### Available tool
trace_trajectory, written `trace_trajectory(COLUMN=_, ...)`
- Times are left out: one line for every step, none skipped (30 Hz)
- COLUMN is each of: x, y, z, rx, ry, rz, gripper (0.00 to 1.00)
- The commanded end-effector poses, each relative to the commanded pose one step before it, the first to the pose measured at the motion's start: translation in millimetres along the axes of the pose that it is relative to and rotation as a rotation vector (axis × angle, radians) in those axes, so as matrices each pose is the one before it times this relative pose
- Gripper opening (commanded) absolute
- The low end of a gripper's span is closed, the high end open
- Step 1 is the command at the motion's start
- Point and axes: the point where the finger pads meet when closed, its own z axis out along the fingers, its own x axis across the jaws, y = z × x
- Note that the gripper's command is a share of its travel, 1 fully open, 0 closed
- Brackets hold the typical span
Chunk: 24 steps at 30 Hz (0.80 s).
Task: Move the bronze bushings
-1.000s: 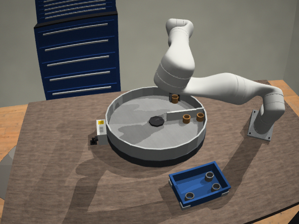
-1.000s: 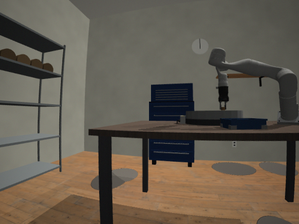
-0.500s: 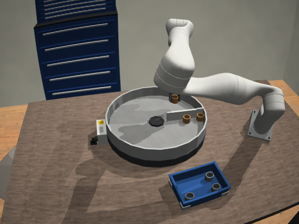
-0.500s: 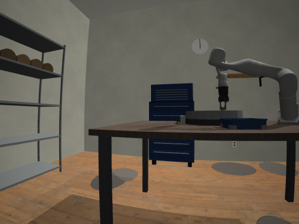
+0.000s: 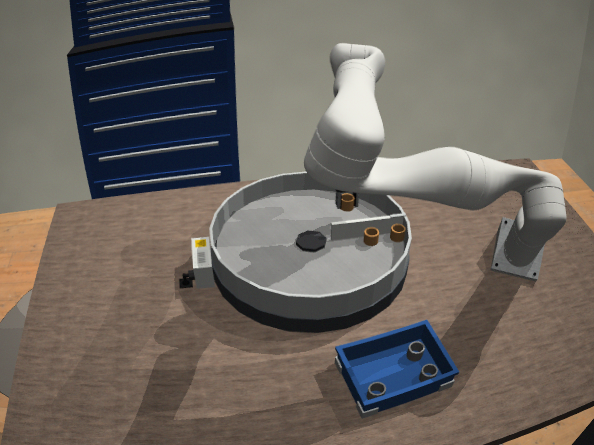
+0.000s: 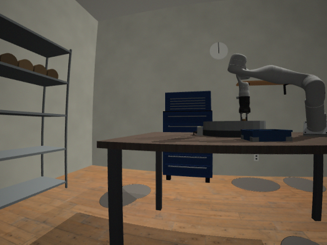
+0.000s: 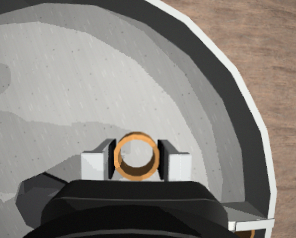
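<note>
My gripper [image 5: 347,201] [image 6: 244,117] [image 7: 136,153] is shut on a bronze bushing [image 5: 347,206] [image 7: 137,135], held upright with its open end up. It hangs above the turntable's disc [image 5: 270,269] [image 7: 50,65], behind the divider wall, away from the dark hub [image 5: 311,241] [image 7: 31,200]. In the top view, two bronze bushings, one [image 5: 371,239] nearer the hub and one [image 5: 397,235] near the rim, stand upright on the disc in front of the divider. Three steel bushings [image 5: 416,356] [image 5: 429,375] [image 5: 376,395] are in the blue crate [image 5: 390,336] [image 6: 265,136]; no bronze one shows there.
A raised rim [image 5: 315,305] [image 7: 235,75] surrounds the disc. A low divider wall [image 5: 350,230] [image 7: 250,224] runs from near the hub to the rim on the right. A small grey box [image 5: 202,266] with a yellow label sits against the turntable's left side.
</note>
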Motion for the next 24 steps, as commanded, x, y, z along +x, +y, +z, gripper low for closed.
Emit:
trace_trajectory(x=0.00, y=-1.56, z=8.10, rx=0.00473, ry=0.00066, rz=-0.00611, gripper=0.00)
trace_trajectory(x=0.00, y=-0.03, z=1.82, rx=0.00004, ry=-0.00001, rz=-0.00004, gripper=0.00)
trace_trajectory(x=0.03, y=-0.01, z=1.83, rx=0.00002, ry=0.00001, rz=0.00003, gripper=0.00)
trace_trajectory(x=-0.02, y=-0.04, z=1.78, rx=0.00005, ry=-0.00002, rz=-0.00008, gripper=0.00)
trace_trajectory(x=-0.01, y=-0.04, z=1.75, rx=0.00006, ry=-0.00001, rz=-0.00007, gripper=0.00)
trace_trajectory(x=-0.02, y=-0.04, z=1.69, rx=0.00007, ry=-0.00001, rz=-0.00009, gripper=0.00)
trace_trajectory(x=-0.05, y=-0.06, z=1.62, rx=0.00009, ry=-0.00002, rz=-0.00016, gripper=0.00)
trace_trajectory(x=-0.04, y=-0.05, z=1.55, rx=0.00008, ry=-0.00001, rz=-0.00014, gripper=0.00)
trace_trajectory(x=-0.04, y=-0.05, z=1.46, rx=0.00009, ry=-0.00001, rz=-0.00015, gripper=0.00)
trace_trajectory(x=0.00, y=0.00, z=0.00, rx=0.00000, ry=0.00000, rz=0.00000, gripper=0.00)
trace_trajectory(x=0.00, y=0.00, z=0.00, rx=0.00000, ry=0.00000, rz=0.00000, gripper=0.00)
trace_trajectory(x=-0.89, y=-0.67, z=1.02, rx=0.00116, ry=-0.00020, rz=-0.00253, gripper=0.00)
trace_trajectory(x=0.36, y=0.25, z=1.42, rx=-0.00045, ry=0.00007, rz=0.00101, gripper=0.00)
trace_trajectory(x=0.35, y=0.23, z=1.30, rx=-0.00042, ry=0.00007, rz=0.00096, gripper=0.00)
trace_trajectory(x=0.07, y=0.04, z=1.07, rx=-0.00008, ry=0.00001, rz=0.00019, gripper=0.00)
trace_trajectory(x=-0.11, y=-0.09, z=0.88, rx=0.00015, ry=-0.00004, rz=-0.00032, gripper=0.00)
trace_trajectory(x=-0.14, y=-0.11, z=0.74, rx=0.00019, ry=-0.00004, rz=-0.00041, gripper=0.00)
trace_trajectory(x=-0.10, y=-0.08, z=0.64, rx=0.00014, ry=-0.00003, rz=-0.00030, gripper=0.00)
trace_trajectory(x=-0.06, y=-0.06, z=0.53, rx=0.00009, ry=-0.00002, rz=-0.00019, gripper=0.00)
trace_trajectory(x=-0.05, y=-0.04, z=0.42, rx=0.00007, ry=-0.00001, rz=-0.00015, gripper=0.00)
trace_trajectory(x=-0.05, y=-0.04, z=0.31, rx=0.00007, ry=-0.00001, rz=-0.00015, gripper=0.00)
trace_trajectory(x=-0.05, y=-0.04, z=0.21, rx=0.00007, ry=-0.00001, rz=-0.00015, gripper=0.00)
trace_trajectory(x=-0.05, y=-0.04, z=0.13, rx=0.00007, ry=-0.00001, rz=-0.00014, gripper=0.00)
trace_trajectory(x=-0.04, y=-0.03, z=0.06, rx=0.00005, ry=-0.00001, rz=-0.00012, gripper=0.00)
